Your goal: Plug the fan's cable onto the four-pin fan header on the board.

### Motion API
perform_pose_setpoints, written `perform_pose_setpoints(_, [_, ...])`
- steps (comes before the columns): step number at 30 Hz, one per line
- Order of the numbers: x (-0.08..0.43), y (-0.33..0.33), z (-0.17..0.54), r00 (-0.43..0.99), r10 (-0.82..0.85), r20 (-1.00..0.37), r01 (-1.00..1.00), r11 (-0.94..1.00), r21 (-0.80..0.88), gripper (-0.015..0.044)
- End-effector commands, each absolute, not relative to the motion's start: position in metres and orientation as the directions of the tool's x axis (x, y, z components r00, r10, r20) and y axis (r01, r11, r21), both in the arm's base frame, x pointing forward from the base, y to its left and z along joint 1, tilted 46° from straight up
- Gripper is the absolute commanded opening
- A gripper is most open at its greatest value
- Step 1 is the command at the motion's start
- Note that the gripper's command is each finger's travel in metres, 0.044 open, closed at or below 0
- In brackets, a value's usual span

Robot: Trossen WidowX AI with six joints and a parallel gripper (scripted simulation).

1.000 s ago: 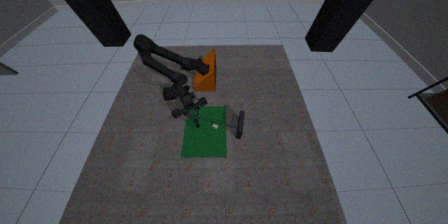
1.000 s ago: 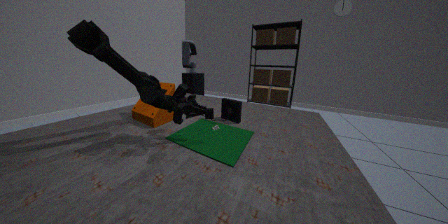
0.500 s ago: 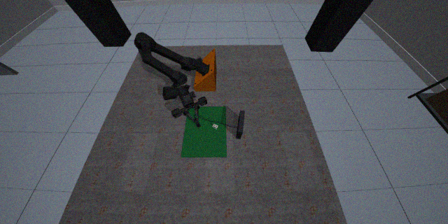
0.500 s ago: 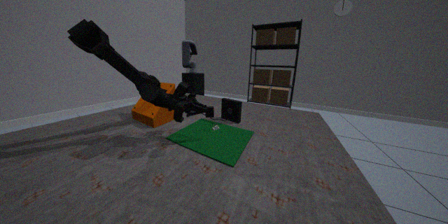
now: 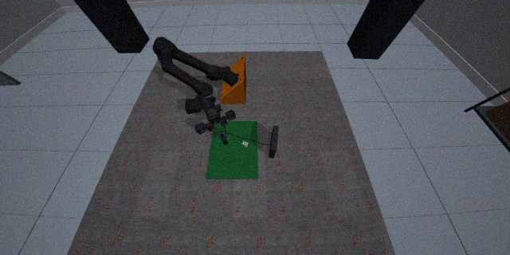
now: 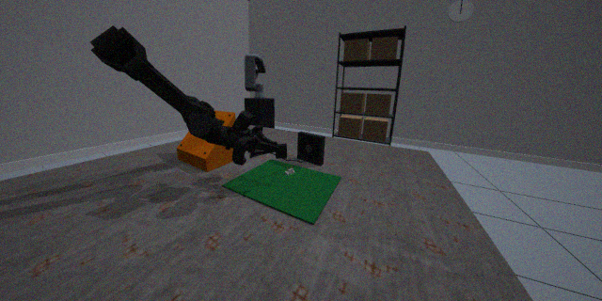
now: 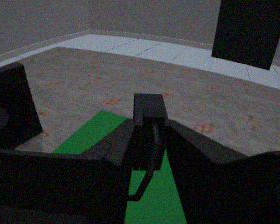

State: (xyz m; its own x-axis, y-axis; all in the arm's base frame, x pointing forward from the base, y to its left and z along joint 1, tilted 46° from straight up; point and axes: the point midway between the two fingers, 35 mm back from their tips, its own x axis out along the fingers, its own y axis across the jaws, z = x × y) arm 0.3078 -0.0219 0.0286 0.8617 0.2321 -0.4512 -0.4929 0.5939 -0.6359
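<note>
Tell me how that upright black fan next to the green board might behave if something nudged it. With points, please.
The fan (image 5: 274, 142) (image 6: 310, 149) (image 7: 13, 110) would probably tip fairly easily, since it stands on a narrow edge. Its flat, square sides make rolling unlikely. Its thin cable (image 5: 255, 142) looks floppy, so pulling it might drag or topple the fan.
</note>
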Motion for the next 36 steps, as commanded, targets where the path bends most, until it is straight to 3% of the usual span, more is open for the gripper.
perform_pose_setpoints(1, [0.307, -0.024, 0.026, 0.860, 0.238, -0.451, -0.497, 0.589, -0.637, 0.0000])
perform_pose_setpoints(36, [0.302, -0.049, 0.007, 0.860, 0.238, -0.452, -0.498, 0.588, -0.637, 0.0000])
